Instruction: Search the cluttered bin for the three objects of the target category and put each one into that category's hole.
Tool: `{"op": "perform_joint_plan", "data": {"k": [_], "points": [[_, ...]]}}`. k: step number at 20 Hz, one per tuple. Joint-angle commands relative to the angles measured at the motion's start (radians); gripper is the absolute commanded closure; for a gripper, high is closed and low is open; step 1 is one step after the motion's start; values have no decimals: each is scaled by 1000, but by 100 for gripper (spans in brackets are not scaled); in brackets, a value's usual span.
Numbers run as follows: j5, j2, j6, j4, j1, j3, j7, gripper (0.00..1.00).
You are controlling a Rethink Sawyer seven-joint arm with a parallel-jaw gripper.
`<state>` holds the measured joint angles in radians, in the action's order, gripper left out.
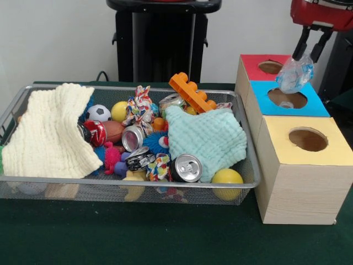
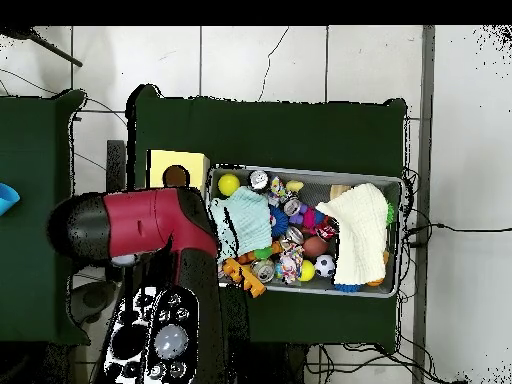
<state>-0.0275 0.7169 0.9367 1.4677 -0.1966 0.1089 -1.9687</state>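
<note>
Bottle (image 1: 294, 74) is hanging in the air right now, a small clear crinkly plastic one with a bit of blue on it, and the gripper (image 1: 312, 49) is pinching it by the top with its two black fingers closed on it. It's dangling directly over the hole (image 1: 287, 98) in the blue-topped box (image 1: 317, 106), sitting between the red-topped box (image 1: 251, 65) and the yellow-topped box (image 1: 298, 165). Something clear is showing down inside that hole too, can't tell what exactly. Off to the side the wire mesh bin (image 1: 127, 183) is sitting packed with stuff: silver cans (image 1: 186, 168), yellow balls (image 1: 226, 178), a cream cloth (image 1: 49, 132) and a mint cloth (image 1: 205, 138). In the overhead the red arm (image 2: 140, 225) is covering the red-topped and blue-topped boxes.
</note>
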Motion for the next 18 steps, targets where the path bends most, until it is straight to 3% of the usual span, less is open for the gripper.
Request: {"op": "perform_joint_plan", "data": {"k": [1, 18], "points": [[25, -57, -74, 105, 32, -24, -176, 100], [52, -75, -90, 98, 24, -24, -190, 100]]}}
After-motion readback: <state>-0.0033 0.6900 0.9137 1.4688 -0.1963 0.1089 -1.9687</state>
